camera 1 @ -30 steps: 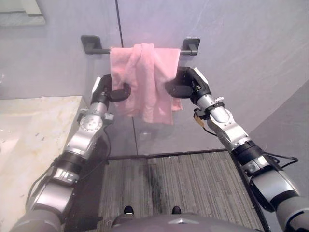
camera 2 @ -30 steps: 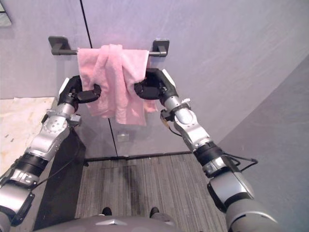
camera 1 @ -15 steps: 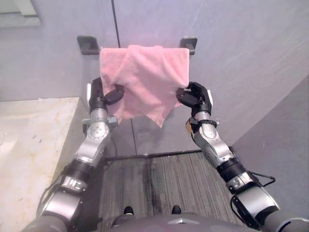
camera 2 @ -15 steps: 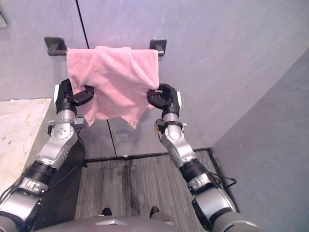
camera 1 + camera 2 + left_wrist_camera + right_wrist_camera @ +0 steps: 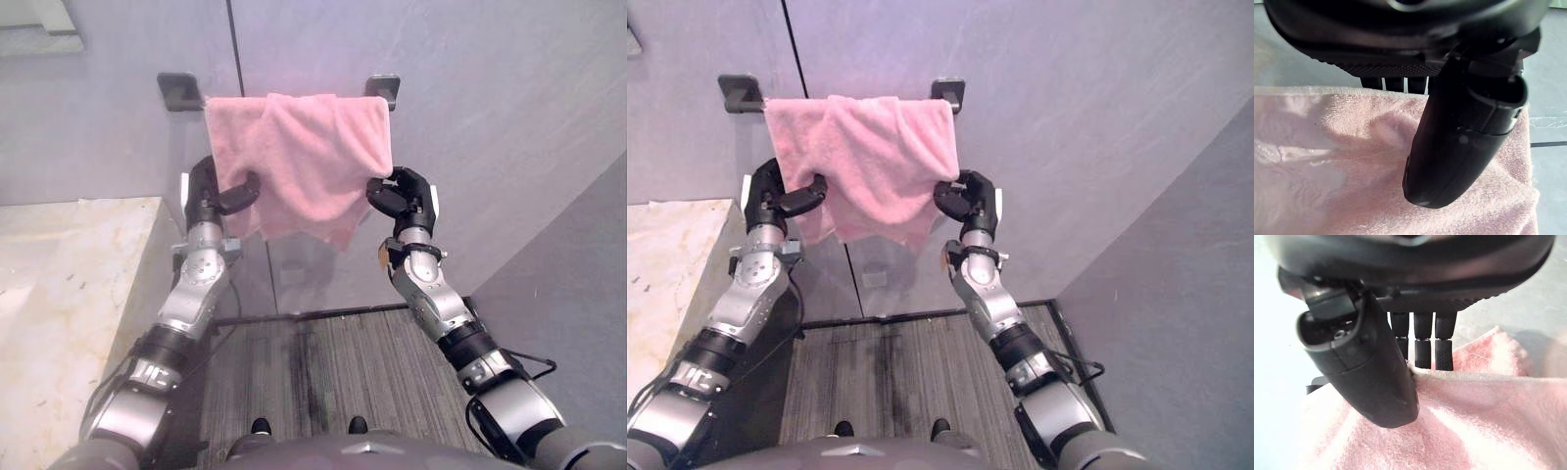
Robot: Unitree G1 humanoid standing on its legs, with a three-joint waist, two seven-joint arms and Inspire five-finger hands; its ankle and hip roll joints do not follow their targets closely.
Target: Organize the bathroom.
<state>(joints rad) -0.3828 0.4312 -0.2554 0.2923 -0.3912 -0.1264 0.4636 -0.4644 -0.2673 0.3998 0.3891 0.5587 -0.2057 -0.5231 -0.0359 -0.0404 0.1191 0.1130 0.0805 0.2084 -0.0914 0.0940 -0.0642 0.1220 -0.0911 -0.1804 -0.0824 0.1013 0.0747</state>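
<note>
Left eye view: a pink towel point(image 5: 299, 157) hangs over a black wall-mounted towel bar point(image 5: 181, 91) in the upper centre of the frame, against a grey panelled wall point(image 5: 490, 108). The left hand point(image 5: 217, 191) pinches the towel's lower left edge, thumb on the front of the cloth and fingers behind it, as its wrist view confirms. The right hand point(image 5: 404, 194) pinches the lower right edge in the same manner. The towel is spread across the bar, bunched in folds at its middle. A pale marble counter point(image 5: 59, 294) occupies the lower left; a dark ribbed floor mat point(image 5: 333, 362) lies at bottom centre.
</note>
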